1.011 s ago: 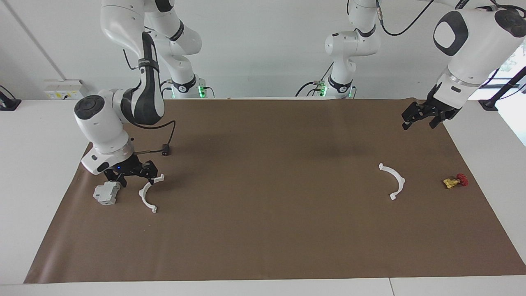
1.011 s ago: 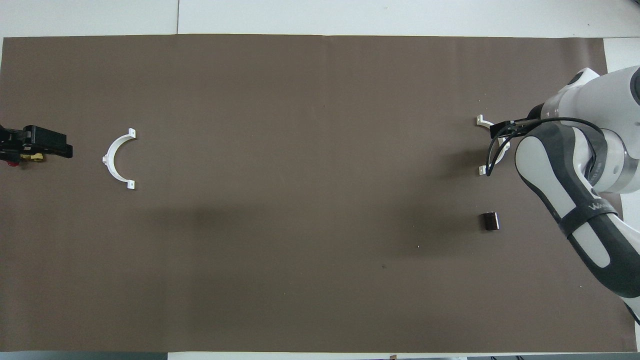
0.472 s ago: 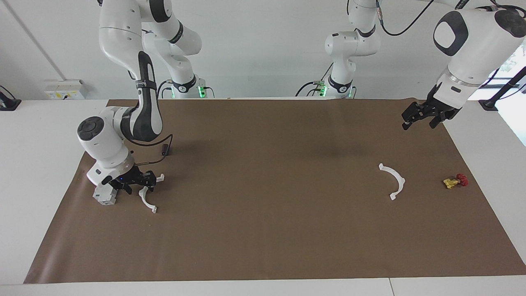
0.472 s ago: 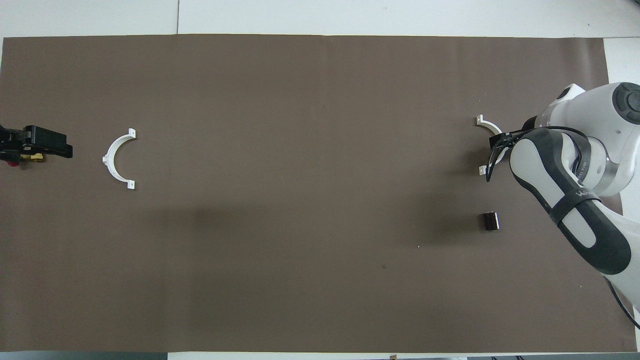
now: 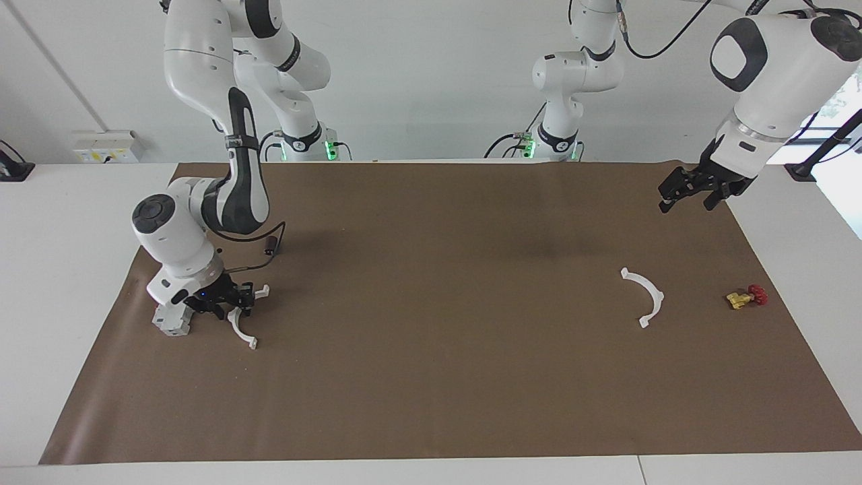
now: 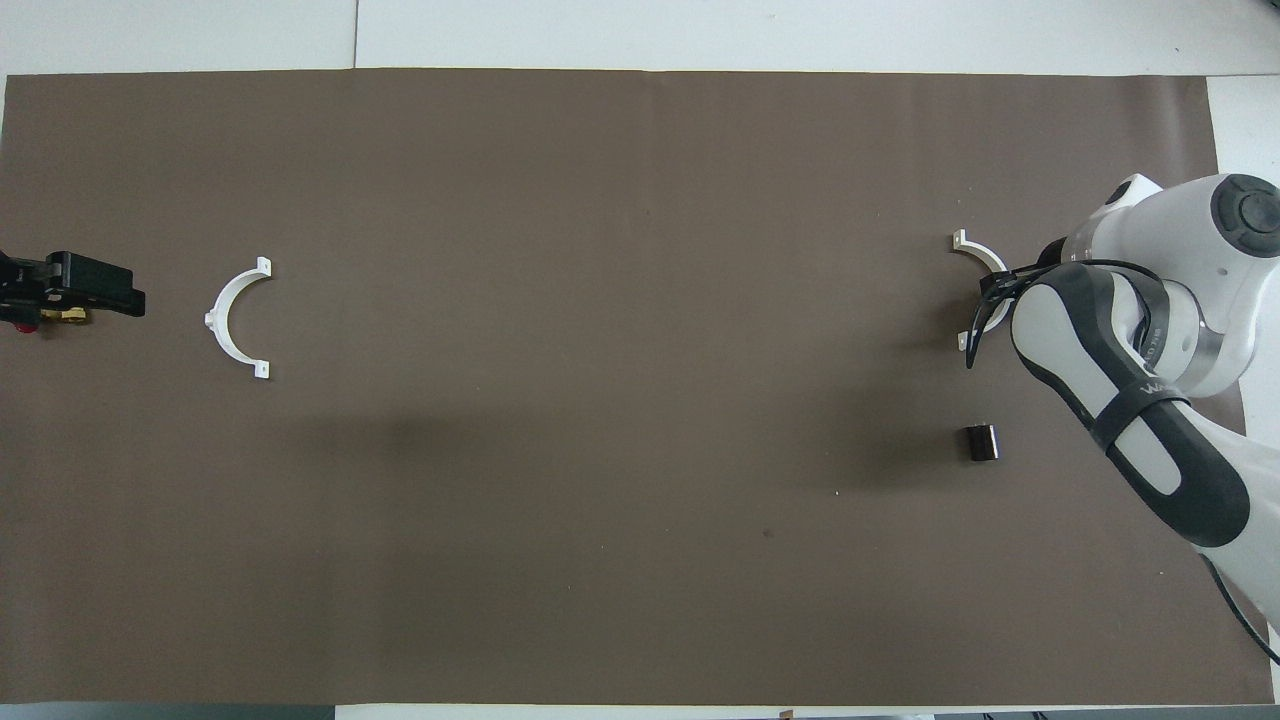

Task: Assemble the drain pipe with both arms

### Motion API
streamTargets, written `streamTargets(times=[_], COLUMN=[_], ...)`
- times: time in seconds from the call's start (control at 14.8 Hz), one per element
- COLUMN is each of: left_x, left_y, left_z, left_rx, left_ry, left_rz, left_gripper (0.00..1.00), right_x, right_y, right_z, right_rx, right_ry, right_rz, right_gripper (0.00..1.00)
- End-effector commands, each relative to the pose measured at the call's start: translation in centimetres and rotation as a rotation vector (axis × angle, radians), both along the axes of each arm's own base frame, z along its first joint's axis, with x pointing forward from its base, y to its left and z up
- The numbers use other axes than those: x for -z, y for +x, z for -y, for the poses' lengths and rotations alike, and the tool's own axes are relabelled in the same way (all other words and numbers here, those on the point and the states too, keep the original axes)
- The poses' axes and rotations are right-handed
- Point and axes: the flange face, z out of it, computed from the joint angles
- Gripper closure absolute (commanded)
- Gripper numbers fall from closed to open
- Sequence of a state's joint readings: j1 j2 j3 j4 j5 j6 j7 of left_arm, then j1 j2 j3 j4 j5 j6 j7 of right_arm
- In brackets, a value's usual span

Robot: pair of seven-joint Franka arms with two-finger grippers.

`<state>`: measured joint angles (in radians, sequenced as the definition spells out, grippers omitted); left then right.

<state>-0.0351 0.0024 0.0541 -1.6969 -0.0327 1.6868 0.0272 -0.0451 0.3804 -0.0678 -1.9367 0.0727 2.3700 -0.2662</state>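
The drain pipe lies in two white half-circle pieces on the brown mat. One piece (image 5: 648,296) (image 6: 233,320) lies by itself toward the left arm's end. The other piece (image 5: 244,328) (image 6: 981,258) lies toward the right arm's end. My right gripper (image 5: 232,301) is down at this piece's arc, touching it or nearly so. In the overhead view the right arm's wrist covers most of that gripper and the middle of the piece. My left gripper (image 5: 685,204) (image 6: 110,290) waits in the air over the mat's edge, open and holding nothing.
A grey boxy block (image 5: 170,321) sits close beside the right gripper, toward the mat's edge. A small dark cylinder (image 5: 271,246) (image 6: 981,442) lies nearer to the robots than that half piece. A red and yellow valve (image 5: 745,296) (image 6: 38,318) lies near the left arm's mat edge.
The right gripper has come down from just above the half piece to its arc, and its wrist has swung upright over it. The left arm has not moved.
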Motion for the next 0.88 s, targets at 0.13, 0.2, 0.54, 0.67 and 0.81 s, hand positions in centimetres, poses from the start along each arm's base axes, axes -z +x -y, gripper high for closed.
streamTargets(times=[0.13,0.2,0.54,0.67,0.81], left_x=[-0.2,-0.3,-0.3,-0.3,-0.2], left_y=[-0.6,-0.6,-0.6,-0.6,-0.6], left_z=[0.1,0.1,0.1,0.1,0.1], left_rx=[-0.013,-0.013,-0.013,-0.013,-0.013], left_ry=[-0.008,-0.010,-0.010,-0.010,-0.008], left_rz=[0.014,0.014,0.014,0.014,0.014], left_gripper=[0.00,0.00,0.00,0.00,0.00], right_x=[0.5,0.5,0.3,-0.2,-0.5], right_y=[0.1,0.1,0.2,0.6,0.7], right_z=[0.3,0.3,0.4,0.3,0.3], right_rx=[-0.024,-0.023,-0.021,-0.031,-0.039], right_ry=[-0.001,-0.001,-0.004,-0.012,-0.024], right_rz=[0.023,0.023,0.031,0.032,0.025], right_gripper=[0.46,0.50,0.85,0.95,1.00])
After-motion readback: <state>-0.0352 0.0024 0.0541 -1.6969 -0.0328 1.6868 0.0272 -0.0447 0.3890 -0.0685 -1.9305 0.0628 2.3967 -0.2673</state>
